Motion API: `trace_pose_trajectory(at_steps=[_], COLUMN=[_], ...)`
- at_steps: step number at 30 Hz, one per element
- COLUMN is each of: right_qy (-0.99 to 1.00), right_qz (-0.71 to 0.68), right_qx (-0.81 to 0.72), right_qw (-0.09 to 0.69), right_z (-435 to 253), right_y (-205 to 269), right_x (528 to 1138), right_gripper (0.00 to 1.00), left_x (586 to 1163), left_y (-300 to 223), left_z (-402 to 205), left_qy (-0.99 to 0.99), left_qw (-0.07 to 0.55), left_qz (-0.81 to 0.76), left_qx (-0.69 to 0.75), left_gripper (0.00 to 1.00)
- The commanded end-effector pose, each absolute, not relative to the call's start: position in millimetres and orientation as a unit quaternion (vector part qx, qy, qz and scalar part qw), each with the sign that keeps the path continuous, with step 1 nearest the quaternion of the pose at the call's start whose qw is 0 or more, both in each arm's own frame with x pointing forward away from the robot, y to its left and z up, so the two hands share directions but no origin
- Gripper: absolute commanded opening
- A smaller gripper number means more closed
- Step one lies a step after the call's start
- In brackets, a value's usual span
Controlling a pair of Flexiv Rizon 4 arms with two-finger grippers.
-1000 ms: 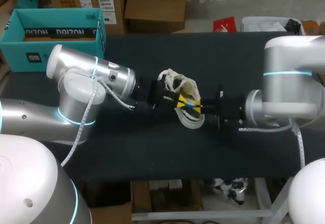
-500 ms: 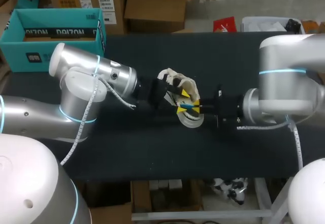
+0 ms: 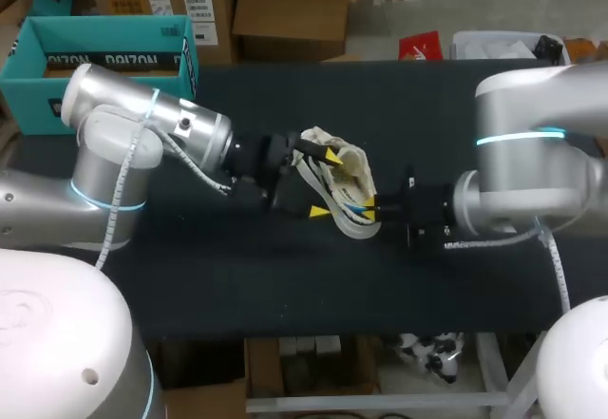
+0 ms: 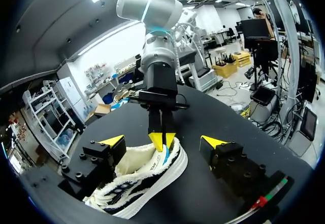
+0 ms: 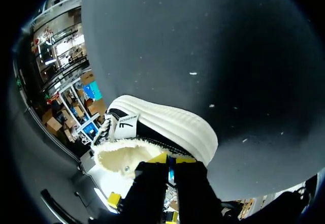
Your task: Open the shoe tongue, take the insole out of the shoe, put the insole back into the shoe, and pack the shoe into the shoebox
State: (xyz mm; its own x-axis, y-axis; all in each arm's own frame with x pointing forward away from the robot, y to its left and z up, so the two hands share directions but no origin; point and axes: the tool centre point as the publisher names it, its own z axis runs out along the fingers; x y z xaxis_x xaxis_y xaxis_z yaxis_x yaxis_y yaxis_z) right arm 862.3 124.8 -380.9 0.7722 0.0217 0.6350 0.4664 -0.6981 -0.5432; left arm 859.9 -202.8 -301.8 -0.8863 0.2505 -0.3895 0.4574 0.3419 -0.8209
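Observation:
A white shoe (image 3: 344, 183) with a fleecy lining stands on its sole at the middle of the black table. My left gripper (image 3: 325, 184) stands open around its toe end, with one yellow tip on each side. In the left wrist view the shoe (image 4: 133, 181) lies between the left gripper's (image 4: 162, 141) spread fingers, close to one of them. My right gripper (image 3: 367, 209) comes in from the right and is shut on the insole's heel end, its yellow tips (image 4: 161, 138) pressed together. The open teal shoebox (image 3: 95, 69) stands at the back left.
The dark tabletop (image 3: 427, 105) stretches to the right and front of the shoe. Its front edge (image 3: 313, 332) runs below both arms. My left arm's elbow (image 3: 104, 153) sits just in front of the shoebox.
My left gripper has opened from shut to wide and drawn back a little to the left. The right gripper stays shut on the insole, and the shoe has barely shifted.

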Motion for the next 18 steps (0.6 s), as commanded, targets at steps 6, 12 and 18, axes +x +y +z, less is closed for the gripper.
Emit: trace_pose_trajectory(at_steps=[6,12,18], right_qy=[-0.161,-0.17,-0.18], right_qz=[-0.303,-0.305,-0.312], right_qx=[-0.877,-0.883,-0.881], right_qw=[0.337,0.313,0.307], right_z=[-357.0,-338.9,-325.5], right_y=[129.4,131.4,135.4], right_x=[849.1,837.2,832.1], right_gripper=[0.47,0.45,0.27], left_x=[848.8,842.9,838.1], left_y=[-160.1,-144.9,-134.9], left_z=[-272.1,-267.4,-261.6], left_qy=[0.829,0.845,0.855], left_qw=[0.063,0.044,0.022], left_qz=[-0.528,-0.514,-0.507], left_qx=[0.176,0.139,0.105], left_gripper=[1.0,1.0,1.0])
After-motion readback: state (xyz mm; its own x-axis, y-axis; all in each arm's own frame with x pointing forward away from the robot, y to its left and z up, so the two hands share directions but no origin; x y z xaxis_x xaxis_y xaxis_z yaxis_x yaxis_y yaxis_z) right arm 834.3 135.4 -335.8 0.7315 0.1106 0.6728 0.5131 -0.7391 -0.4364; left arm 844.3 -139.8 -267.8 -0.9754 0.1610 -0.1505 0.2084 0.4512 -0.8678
